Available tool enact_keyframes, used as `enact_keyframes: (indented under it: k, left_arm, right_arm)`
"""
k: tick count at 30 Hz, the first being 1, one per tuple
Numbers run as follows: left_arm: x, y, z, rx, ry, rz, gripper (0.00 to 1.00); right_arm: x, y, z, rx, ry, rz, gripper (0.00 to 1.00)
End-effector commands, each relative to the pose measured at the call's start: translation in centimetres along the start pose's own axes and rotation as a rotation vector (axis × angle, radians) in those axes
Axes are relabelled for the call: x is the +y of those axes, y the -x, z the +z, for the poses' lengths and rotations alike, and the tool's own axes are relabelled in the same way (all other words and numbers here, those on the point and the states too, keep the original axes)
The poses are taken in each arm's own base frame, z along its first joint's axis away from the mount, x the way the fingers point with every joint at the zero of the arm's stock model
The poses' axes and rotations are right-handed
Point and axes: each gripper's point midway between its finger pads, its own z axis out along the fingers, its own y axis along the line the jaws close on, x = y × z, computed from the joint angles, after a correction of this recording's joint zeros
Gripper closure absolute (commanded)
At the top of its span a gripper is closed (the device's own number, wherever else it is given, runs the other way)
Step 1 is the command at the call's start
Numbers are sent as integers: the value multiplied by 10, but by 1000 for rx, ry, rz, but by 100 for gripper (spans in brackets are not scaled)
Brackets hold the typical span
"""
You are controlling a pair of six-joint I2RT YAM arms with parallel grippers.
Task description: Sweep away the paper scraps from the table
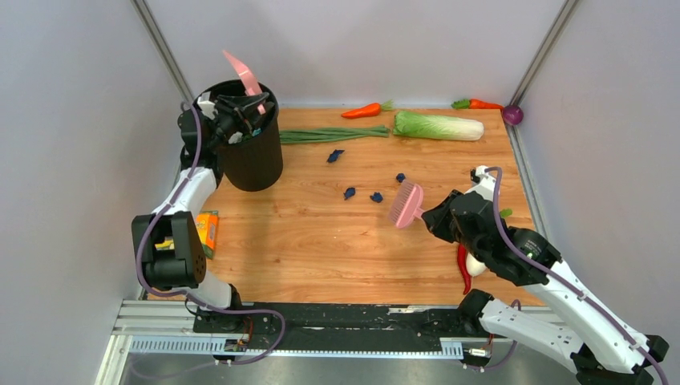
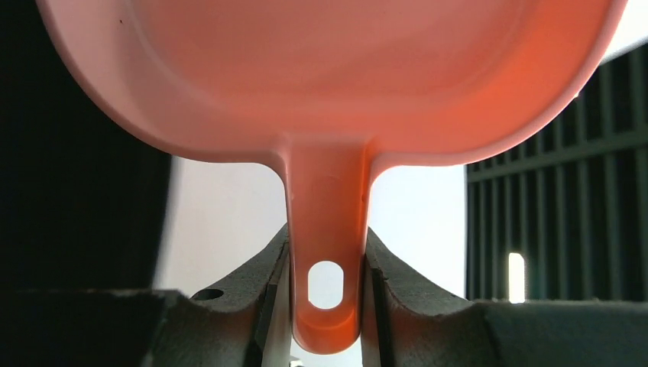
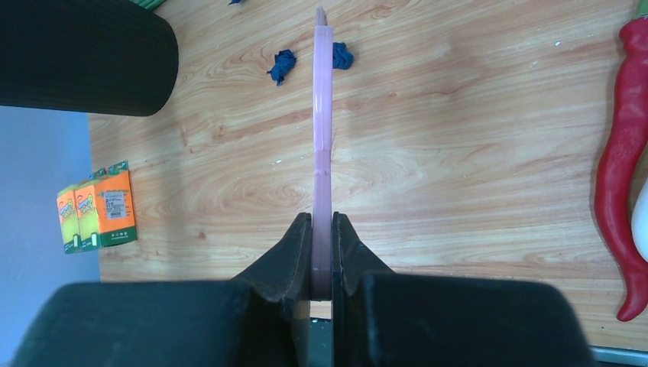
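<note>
- Paper scraps (image 1: pixel 350 192): four navy wads visible, lying loose on the far middle of the table (image 1: pixel 321 257), between the black bin (image 1: pixel 252 160) and the brush.
- Brush (image 1: pixel 406 204): pink head just right of the nearest wads, apparently set to push them leftward.
- Right gripper (image 3: pixel 322 229): clenched on the brush's thin handle.
- Left gripper (image 2: pixel 327 264): grasping the dustpan (image 2: pixel 328 76) by its handle, tilted above the bin, probably for tipping out.

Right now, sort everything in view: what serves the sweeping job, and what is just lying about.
Job: scraps, brush, dustpan, bin, table.
Lying about: carrots, cabbage, green onion, chili, sponge pack.
</note>
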Motion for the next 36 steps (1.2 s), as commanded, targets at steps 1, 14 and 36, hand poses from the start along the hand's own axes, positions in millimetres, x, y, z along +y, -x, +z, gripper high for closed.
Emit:
enact_keyframes:
  k: [1,14,36]
  left_arm:
    - [-117,-37,-25,90,-340,73,100]
    - [-82,-47,-18,98,83,251,100]
    - [1,-125,-119,186,956,1115,100]
  right_arm:
    - [15,21,-12,-59,54,30,100]
    - [11,19,-12,-62,51,41,100]
    - [131,40,54,28,249,12,100]
